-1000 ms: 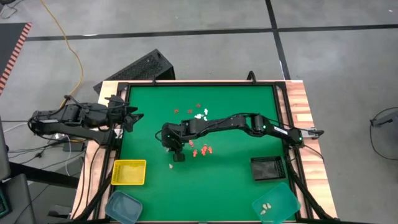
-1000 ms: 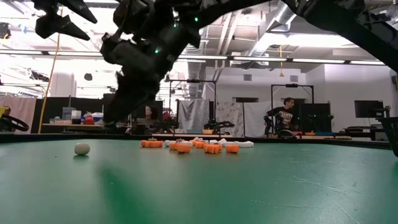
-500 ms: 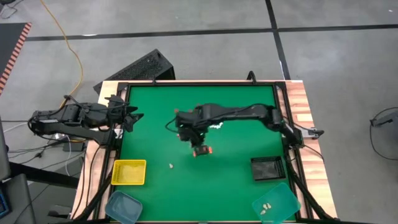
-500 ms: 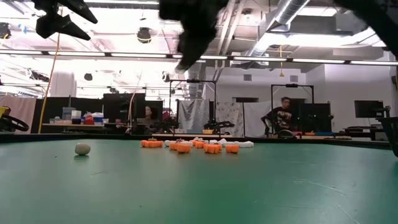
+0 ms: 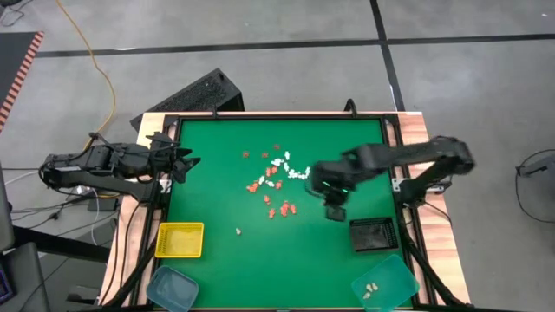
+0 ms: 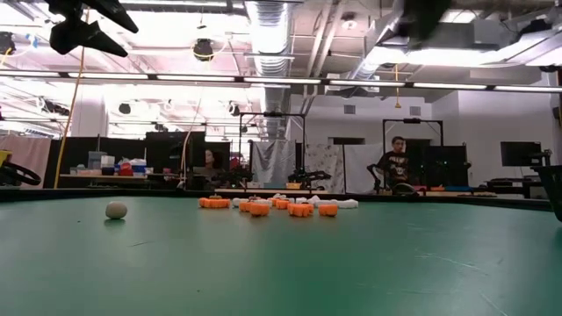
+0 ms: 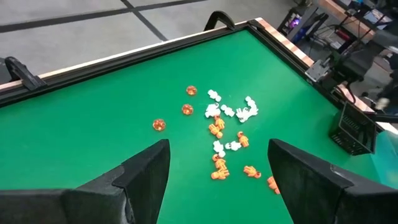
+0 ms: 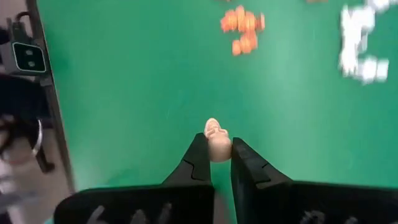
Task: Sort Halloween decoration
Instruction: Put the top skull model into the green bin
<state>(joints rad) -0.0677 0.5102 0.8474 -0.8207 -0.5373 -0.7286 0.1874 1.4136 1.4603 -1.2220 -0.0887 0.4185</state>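
One cream trinket [image 8: 216,139], rounded, skull-like, pinched between dark fingertips of right gripper [image 5: 335,211], above green felt mat [image 5: 208,199], just beside black mesh tray [image 5: 374,234]. Rest of Halloween decoration [image 5: 276,182]: tiny orange and white bits clustered mid-mat, one stray cream piece [image 5: 238,230] near yellow tray [image 5: 180,240]. Left gripper [image 5: 185,165] at mat's left edge, fingers spread, empty.

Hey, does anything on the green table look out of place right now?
One small cream trinket lies alone on the green table, apart from the cluster of orange-red and white trinkets at mid-table. Otherwise nothing stands out: the right gripper is shut on a cream skull-shaped trinket.
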